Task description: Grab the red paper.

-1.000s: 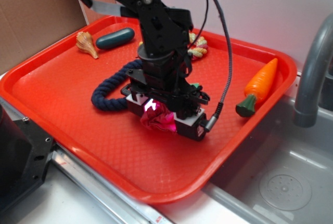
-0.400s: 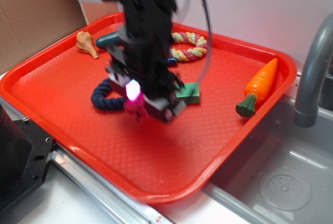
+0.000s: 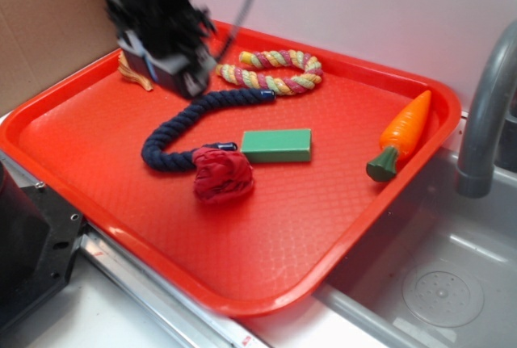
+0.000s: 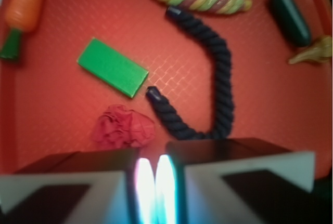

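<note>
The red paper lies loose on the tray, near the middle; it touches the near end of the navy rope and sits just beside the green block; nothing grips it. In the wrist view the paper appears below the block and left of the rope's end.

The gripper is raised over the tray's far-left corner, well apart from the paper; it is motion-blurred in the exterior view; in the wrist view the two fingers stand nearly together with only a thin gap, and nothing lies between them; the claw is therefore closed and empty.

Judgement: the grab is not achieved; the paper rests where a descent from above could reach it, but the rope and block crowd two sides, so the fingers would best straddle the wad along the free axis. The braided ring, the carrot and the dark capsule lie clear of that path.
</note>
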You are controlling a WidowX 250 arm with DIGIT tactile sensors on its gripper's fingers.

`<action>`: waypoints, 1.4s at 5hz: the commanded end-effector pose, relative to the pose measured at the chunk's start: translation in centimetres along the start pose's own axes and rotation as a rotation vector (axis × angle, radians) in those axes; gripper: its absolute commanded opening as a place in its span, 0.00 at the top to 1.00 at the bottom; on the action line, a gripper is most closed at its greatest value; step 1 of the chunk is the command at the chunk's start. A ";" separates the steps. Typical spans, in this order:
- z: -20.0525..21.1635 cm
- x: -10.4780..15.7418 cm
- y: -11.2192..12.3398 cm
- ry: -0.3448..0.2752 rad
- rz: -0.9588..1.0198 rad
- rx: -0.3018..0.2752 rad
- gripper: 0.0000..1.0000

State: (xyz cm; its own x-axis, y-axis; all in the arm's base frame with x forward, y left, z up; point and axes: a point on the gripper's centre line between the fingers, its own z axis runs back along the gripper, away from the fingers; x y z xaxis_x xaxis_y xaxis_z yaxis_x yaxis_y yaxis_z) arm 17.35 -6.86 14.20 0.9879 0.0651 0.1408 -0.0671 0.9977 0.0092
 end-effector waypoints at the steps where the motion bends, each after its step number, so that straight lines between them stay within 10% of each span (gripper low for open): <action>1: 0.1 -1.4 0.2 -0.051 -0.090 -0.125 0.00; 4: -7.2 -2.3 -2.1 0.135 -0.632 -0.212 0.00; 7: -11.5 -3.2 -2.4 0.169 -0.594 -0.066 0.00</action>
State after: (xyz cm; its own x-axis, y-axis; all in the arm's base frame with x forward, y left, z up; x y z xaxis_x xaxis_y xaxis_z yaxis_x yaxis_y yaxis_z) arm 17.90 -10.61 2.20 0.8640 -0.5020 -0.0390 0.5012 0.8648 -0.0302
